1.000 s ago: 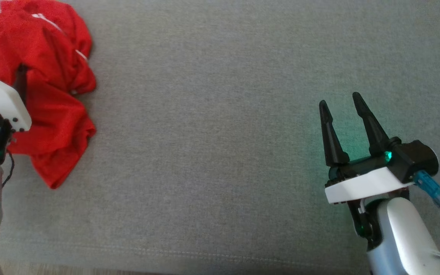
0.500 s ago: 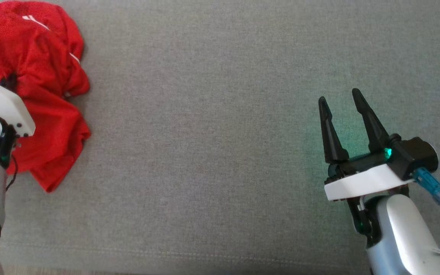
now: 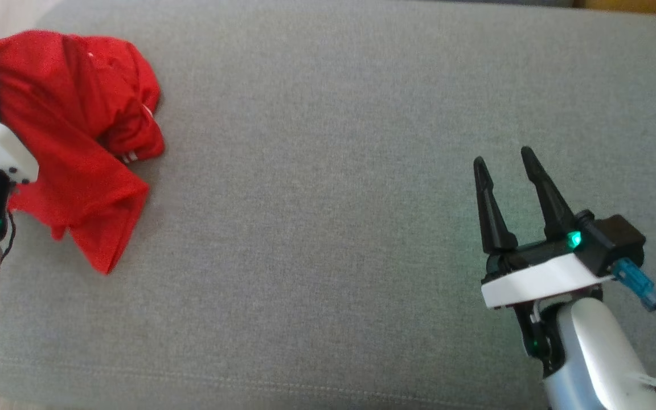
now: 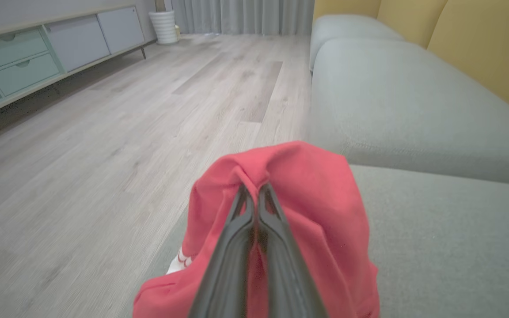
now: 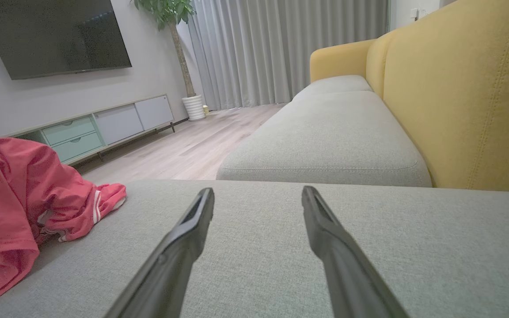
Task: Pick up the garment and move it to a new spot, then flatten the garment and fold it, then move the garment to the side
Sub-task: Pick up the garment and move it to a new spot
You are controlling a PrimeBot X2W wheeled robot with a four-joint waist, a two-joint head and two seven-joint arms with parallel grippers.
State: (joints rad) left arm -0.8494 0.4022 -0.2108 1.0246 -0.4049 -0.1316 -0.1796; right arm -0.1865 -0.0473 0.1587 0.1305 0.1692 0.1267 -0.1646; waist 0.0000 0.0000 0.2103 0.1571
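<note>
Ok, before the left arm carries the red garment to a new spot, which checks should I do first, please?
1. Left gripper shut on red garment: ok.
2. Garment fully off the grey sofa cushion: not ok, its lower part lies on it.
3. Right gripper open, apart from the cloth: ok.
4. Bare cushion between the garment and that gripper for a new spot: ok.
5. Grip firm enough: cannot tell.

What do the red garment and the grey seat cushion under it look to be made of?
The red garment looks like a thin, matte knit or mesh sports fabric: it drapes in soft folds and has white stripe trim. The grey seat cushion looks like matte woven upholstery cloth: fine heathered weave, stitched seam near its front edge. Exact fibres cannot be told.
</note>
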